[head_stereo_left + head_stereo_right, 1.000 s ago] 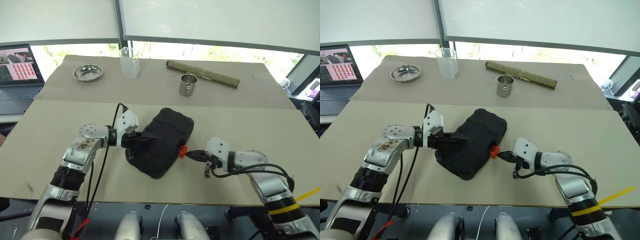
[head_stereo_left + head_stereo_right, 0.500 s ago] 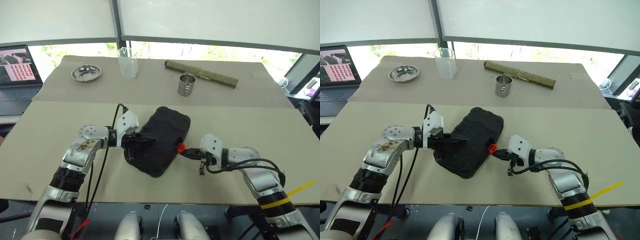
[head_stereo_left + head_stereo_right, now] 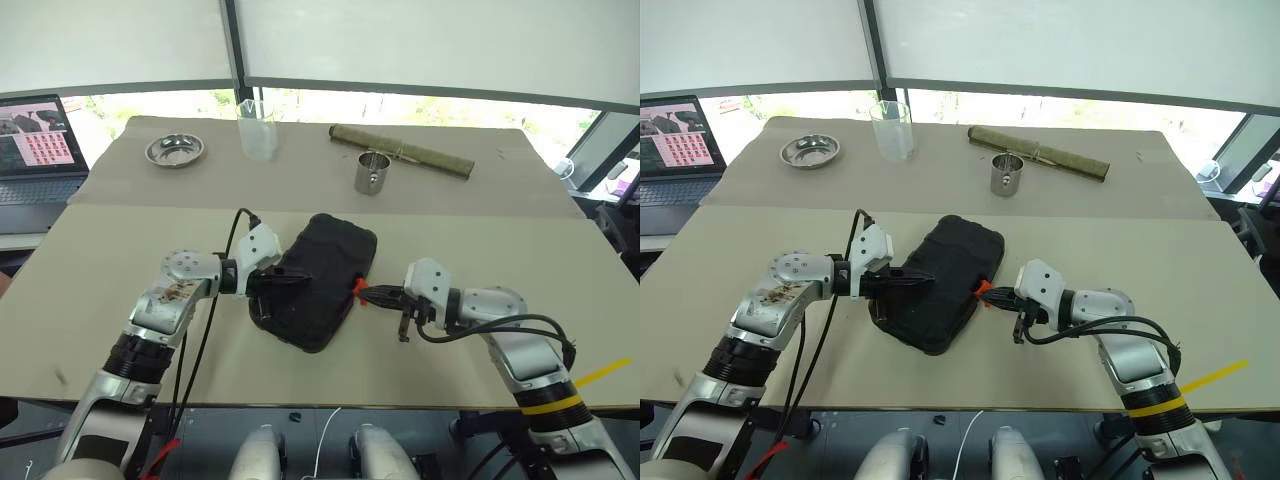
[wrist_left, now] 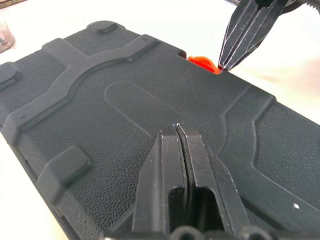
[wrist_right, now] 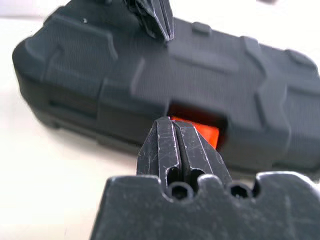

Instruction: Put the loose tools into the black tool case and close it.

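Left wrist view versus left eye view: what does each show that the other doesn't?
Left wrist view alone: the moulded ribs and pebbled texture of the black tool case lid, with the shut left gripper over it.
Left eye view alone: the table, laptop, steel dish, clear cup, steel mug and rolled mat.
Both: the closed case, its orange latch and the shut right gripper at it.

A: Both arms are silver, with ribbed black sleeves near the elbows and white wrist housings; black cables loop alongside.

B: Right arm [image 3: 530,372] wears a yellow band. Each gripper, left gripper [image 4: 176,131] included, has two black tapered fingers.
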`<move>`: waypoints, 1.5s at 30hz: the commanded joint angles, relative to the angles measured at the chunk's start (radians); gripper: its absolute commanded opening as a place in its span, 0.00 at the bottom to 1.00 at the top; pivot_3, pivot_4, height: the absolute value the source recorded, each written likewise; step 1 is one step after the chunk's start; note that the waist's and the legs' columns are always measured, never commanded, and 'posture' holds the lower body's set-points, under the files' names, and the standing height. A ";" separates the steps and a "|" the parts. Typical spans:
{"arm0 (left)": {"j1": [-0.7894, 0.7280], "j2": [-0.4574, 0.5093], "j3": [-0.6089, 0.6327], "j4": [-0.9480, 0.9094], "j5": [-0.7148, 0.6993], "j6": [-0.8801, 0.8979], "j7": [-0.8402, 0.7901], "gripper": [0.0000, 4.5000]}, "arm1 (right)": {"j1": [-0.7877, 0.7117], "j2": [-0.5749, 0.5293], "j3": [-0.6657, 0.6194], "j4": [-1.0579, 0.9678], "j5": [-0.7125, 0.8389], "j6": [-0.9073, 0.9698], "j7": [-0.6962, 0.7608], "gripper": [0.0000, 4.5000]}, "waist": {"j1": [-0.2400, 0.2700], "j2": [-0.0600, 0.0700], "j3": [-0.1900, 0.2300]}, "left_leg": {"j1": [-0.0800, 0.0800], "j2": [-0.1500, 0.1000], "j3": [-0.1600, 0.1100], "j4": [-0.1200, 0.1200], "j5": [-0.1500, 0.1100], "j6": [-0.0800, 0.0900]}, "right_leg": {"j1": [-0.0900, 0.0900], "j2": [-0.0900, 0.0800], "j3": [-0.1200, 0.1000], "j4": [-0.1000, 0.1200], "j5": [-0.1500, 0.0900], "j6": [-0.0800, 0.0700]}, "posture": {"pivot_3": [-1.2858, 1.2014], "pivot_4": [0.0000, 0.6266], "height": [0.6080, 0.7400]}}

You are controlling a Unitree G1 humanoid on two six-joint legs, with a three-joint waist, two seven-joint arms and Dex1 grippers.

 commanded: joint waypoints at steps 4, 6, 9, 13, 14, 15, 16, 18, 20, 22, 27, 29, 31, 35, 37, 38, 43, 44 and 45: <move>0.033 -0.001 -0.052 0.028 0.034 0.040 -0.005 0.01 | -0.003 -0.013 -0.026 -0.018 0.026 -0.012 0.011 0.00 | 0.002 0.000 0.000 | 0.000 0.000 0.000 0.000 0.000 0.000 | 0.000 0.000 0.000 0.000 0.000 0.000 | 0.52 0.24 1.00; 0.032 -0.003 -0.049 0.026 0.032 0.044 -0.004 0.01 | 0.009 -0.028 -0.050 -0.043 0.065 0.014 0.029 0.00 | 0.002 0.000 0.000 | 0.000 0.000 0.000 0.000 0.000 0.000 | 0.000 0.000 0.000 0.000 0.000 0.000 | 0.52 0.24 1.00; 0.029 -0.005 -0.044 0.026 0.031 0.045 -0.004 0.01 | 0.027 -0.059 -0.090 -0.057 0.100 0.038 0.038 0.00 | 0.003 0.000 0.000 | -0.001 0.000 0.000 0.000 0.000 0.000 | 0.000 0.000 0.000 -0.001 0.000 0.000 | 0.52 0.24 1.00; 0.018 -0.010 -0.038 0.033 0.029 0.042 -0.003 0.01 | 0.031 -0.087 -0.093 -0.003 0.056 0.017 0.014 0.00 | 0.003 0.000 0.000 | -0.001 0.000 0.000 0.000 0.000 0.000 | 0.000 -0.001 0.000 -0.001 0.000 0.000 | 0.52 0.24 1.00; 0.017 -0.011 -0.038 0.035 0.030 0.042 -0.002 0.01 | 0.029 -0.089 -0.087 0.007 0.045 0.006 0.011 0.00 | 0.003 0.000 0.000 | -0.001 0.000 0.000 0.000 0.000 0.000 | 0.000 -0.001 0.000 -0.001 0.000 0.000 | 0.52 0.24 1.00; 0.012 -0.014 -0.038 0.040 0.032 0.042 0.002 0.01 | 0.021 -0.085 -0.075 0.021 0.030 -0.002 0.005 0.00 | 0.003 0.000 0.000 | -0.001 0.000 0.000 0.000 0.000 0.000 | 0.000 0.000 0.000 -0.001 0.000 0.000 | 0.52 0.24 1.00; 0.008 -0.016 -0.038 0.044 0.035 0.042 0.007 0.01 | 0.013 -0.080 -0.062 0.033 0.015 -0.010 0.003 0.00 | 0.003 0.000 0.000 | -0.001 0.000 0.000 0.000 0.000 0.000 | 0.000 0.000 0.000 -0.001 0.000 0.000 | 0.52 0.24 1.00; 0.003 -0.019 -0.038 0.052 0.039 0.040 0.011 0.01 | 0.003 -0.072 -0.047 0.046 0.003 -0.014 0.001 0.00 | 0.003 0.000 0.000 | -0.001 0.000 0.000 0.000 0.000 0.000 | 0.000 -0.001 0.000 -0.001 0.000 0.000 | 0.52 0.24 1.00; -0.005 -0.022 -0.039 0.064 0.051 0.043 0.025 0.01 | -0.007 -0.052 -0.027 0.051 0.000 -0.019 0.009 0.00 | 0.003 0.000 0.000 | -0.001 0.000 0.001 0.000 0.000 0.000 | 0.000 -0.001 0.000 -0.001 0.000 0.000 | 0.52 0.24 1.00; -0.013 -0.024 -0.039 0.074 0.058 0.050 0.036 0.01 | -0.013 -0.037 -0.014 0.050 0.001 -0.022 0.016 0.00 | 0.003 0.000 0.000 | -0.001 0.000 0.000 0.000 0.000 0.000 | 0.000 -0.001 0.000 -0.001 0.000 0.000 | 0.52 0.24 1.00; -0.014 -0.021 -0.049 0.076 0.058 0.055 0.037 0.01 | -0.025 -0.011 -0.002 0.051 0.002 -0.030 0.013 0.00 | -0.001 0.000 0.000 | -0.001 0.000 0.000 0.000 0.000 0.000 | -0.001 0.000 0.000 -0.001 0.000 0.000 | 0.52 0.24 1.00; -0.013 -0.017 -0.054 0.077 0.062 0.059 0.037 0.01 | -0.030 -0.005 0.002 0.059 -0.003 -0.032 0.012 0.00 | -0.002 0.000 0.000 | -0.001 0.000 0.000 0.000 0.000 0.000 | -0.001 0.000 0.000 -0.001 0.000 0.000 | 0.52 0.24 1.00; -0.011 -0.011 -0.062 0.079 0.071 0.064 0.038 0.01 | -0.035 -0.001 0.011 0.073 -0.014 -0.040 0.011 0.00 | -0.004 0.000 0.000 | -0.001 0.000 0.000 0.000 0.000 0.000 | 0.000 0.000 0.000 -0.001 0.000 0.000 | 0.52 0.24 1.00; -0.011 -0.007 -0.071 0.084 0.085 0.084 0.049 0.01 | -0.046 0.000 0.031 0.109 -0.044 -0.040 0.008 0.00 | -0.008 0.000 0.000 | 0.000 0.001 0.000 0.000 0.000 0.000 | 0.000 0.000 0.000 -0.001 0.000 0.000 | 0.52 0.24 1.00; -0.015 -0.010 -0.076 0.090 0.095 0.087 0.057 0.01 | -0.051 0.000 0.034 0.119 -0.056 -0.037 0.005 0.00 | -0.008 0.000 0.000 | 0.000 0.001 0.000 0.000 0.000 0.000 | 0.000 0.000 0.000 -0.001 0.000 0.000 | 0.52 0.24 1.00; -0.018 -0.011 -0.078 0.094 0.099 0.089 0.061 0.01 | -0.055 0.003 0.033 0.122 -0.060 -0.040 0.004 0.00 | -0.008 0.000 0.000 | 0.000 0.001 0.000 0.000 0.000 0.000 | 0.000 0.000 0.000 -0.001 0.000 0.000 | 0.52 0.24 1.00; -0.020 -0.023 -0.086 0.099 0.107 0.094 0.071 0.01 | -0.069 0.023 0.032 0.123 -0.061 -0.040 0.006 0.00 | -0.010 0.000 0.000 | 0.000 0.001 0.000 0.000 0.000 0.000 | 0.000 0.001 0.000 -0.001 0.000 0.000 | 0.52 0.24 1.00; -0.019 -0.025 -0.087 0.098 0.108 0.095 0.073 0.01 | -0.070 0.026 0.035 0.125 -0.064 -0.043 0.007 0.00 | -0.012 0.000 0.000 | 0.000 0.001 0.000 0.000 0.000 0.000 | 0.000 0.001 0.000 -0.001 0.000 0.000 | 0.52 0.24 1.00; -0.017 -0.026 -0.089 0.097 0.108 0.097 0.075 0.01 | -0.071 0.031 0.036 0.128 -0.064 -0.045 0.006 0.00 | -0.014 0.000 0.000 | 0.000 0.001 0.000 0.000 0.000 0.000 | 0.000 0.001 0.000 -0.001 0.000 0.000 | 0.52 0.24 1.00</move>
